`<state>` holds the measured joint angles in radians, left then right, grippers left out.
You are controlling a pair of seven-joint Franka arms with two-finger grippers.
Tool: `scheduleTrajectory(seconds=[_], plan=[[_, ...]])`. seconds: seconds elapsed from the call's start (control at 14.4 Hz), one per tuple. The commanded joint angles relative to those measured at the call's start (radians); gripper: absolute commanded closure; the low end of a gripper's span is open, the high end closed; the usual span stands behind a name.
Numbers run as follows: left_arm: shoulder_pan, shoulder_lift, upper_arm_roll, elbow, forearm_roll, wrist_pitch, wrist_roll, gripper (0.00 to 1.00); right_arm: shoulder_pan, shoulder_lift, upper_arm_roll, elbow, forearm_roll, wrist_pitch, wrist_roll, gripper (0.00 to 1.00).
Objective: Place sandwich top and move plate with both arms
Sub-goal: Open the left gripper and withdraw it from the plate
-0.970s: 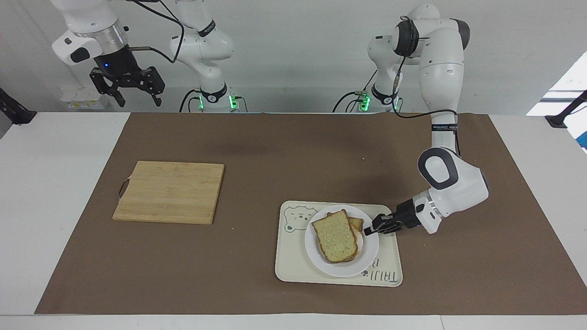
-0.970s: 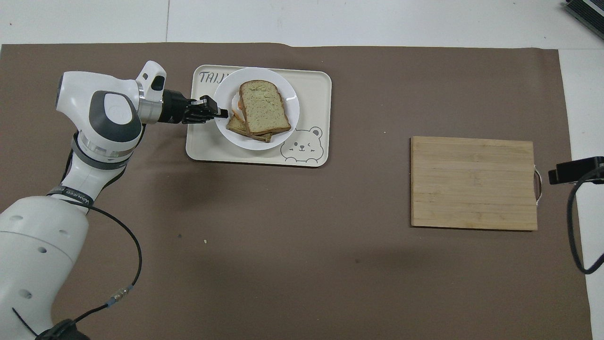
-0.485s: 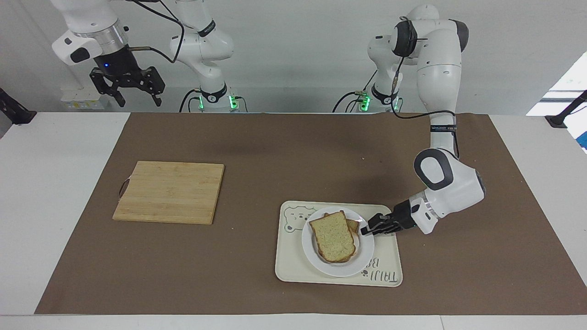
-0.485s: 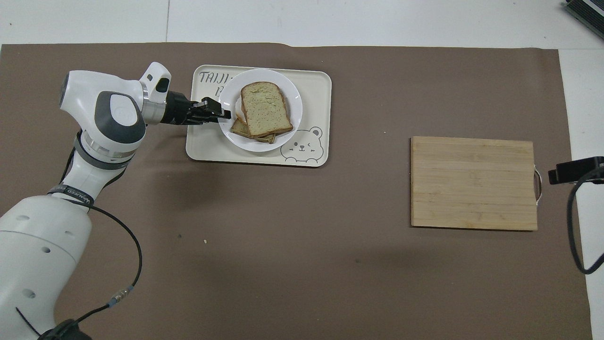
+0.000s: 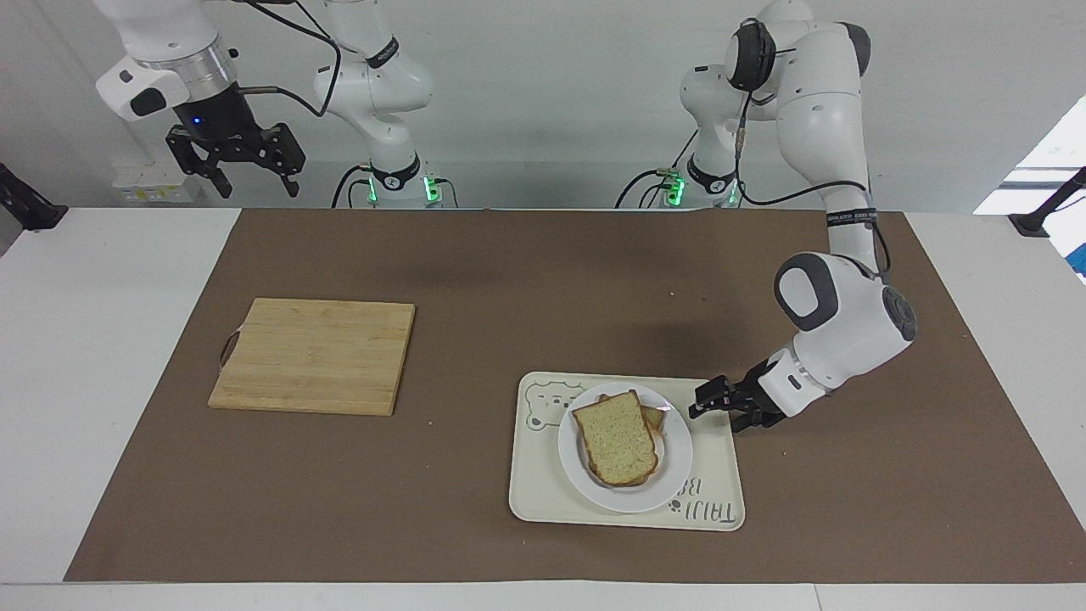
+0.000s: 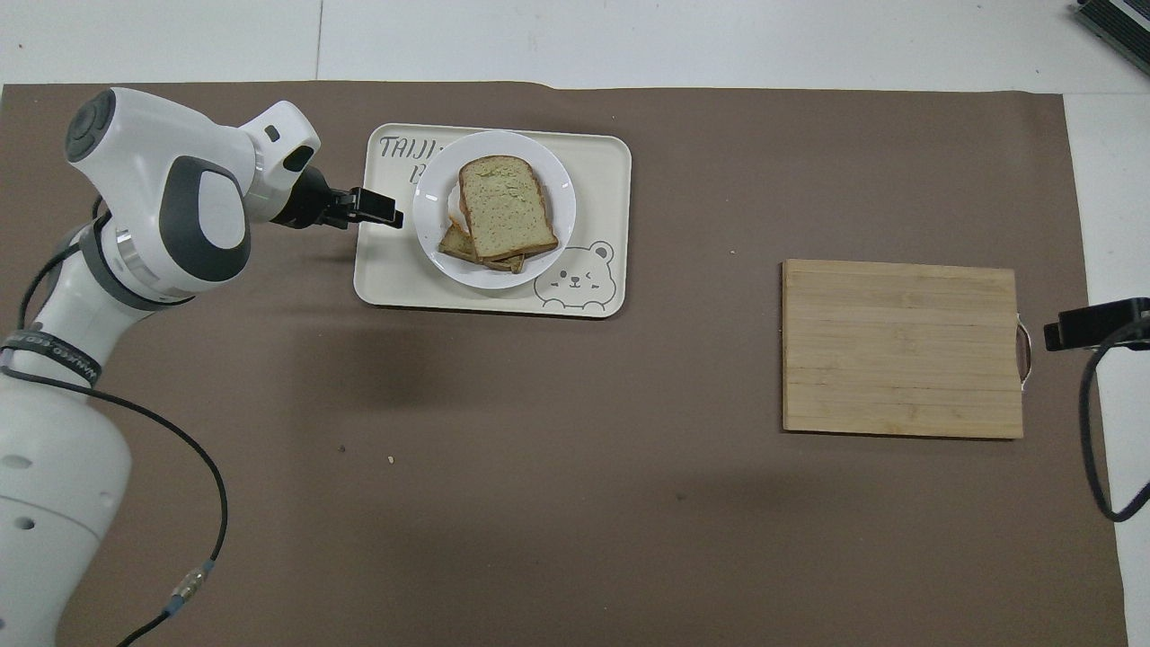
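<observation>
While two pincers gape, one plate [image 5: 626, 501], two bread slices, one tray [image 5: 717, 475], one board [image 5: 314, 355].

Sandwich top [image 5: 618, 435] covers nearly all of the browner toast [image 5: 653, 416] beneath it. Right gripper [image 5: 248, 172] shows at the overhead view's right edge. Tray lettering [image 6: 406, 148] partly under plate [image 6: 431, 184].
</observation>
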<state>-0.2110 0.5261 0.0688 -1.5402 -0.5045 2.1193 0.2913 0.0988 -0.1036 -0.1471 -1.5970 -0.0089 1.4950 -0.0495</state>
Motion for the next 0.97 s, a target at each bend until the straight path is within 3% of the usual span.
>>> scheduleTrajectory(seconds=[0.0, 0.28, 0.55, 0.69, 0.9], plan=[[0.001, -0.118, 0.014, -0.063, 0.118, -0.048, -0.015, 0.0, -0.01, -0.011, 0.004, -0.008, 0.023, -0.007, -0.018, 0.0], [0.002, -0.234, 0.028, -0.055, 0.348, -0.093, -0.017, 0.0, -0.008, -0.011, 0.004, -0.008, 0.023, -0.007, -0.018, 0.0], [0.007, -0.353, 0.08, 0.0, 0.42, -0.229, -0.011, 0.0, -0.01, -0.011, 0.001, -0.008, 0.021, -0.007, -0.018, 0.0], [0.005, -0.376, 0.095, 0.06, 0.495, -0.336, -0.009, 0.0, -0.011, -0.011, -0.002, -0.008, 0.009, -0.009, -0.024, 0.0], [0.004, -0.417, 0.133, 0.126, 0.501, -0.51, -0.003, 0.0, -0.014, -0.013, -0.014, -0.008, 0.009, -0.012, -0.026, 0.0]])
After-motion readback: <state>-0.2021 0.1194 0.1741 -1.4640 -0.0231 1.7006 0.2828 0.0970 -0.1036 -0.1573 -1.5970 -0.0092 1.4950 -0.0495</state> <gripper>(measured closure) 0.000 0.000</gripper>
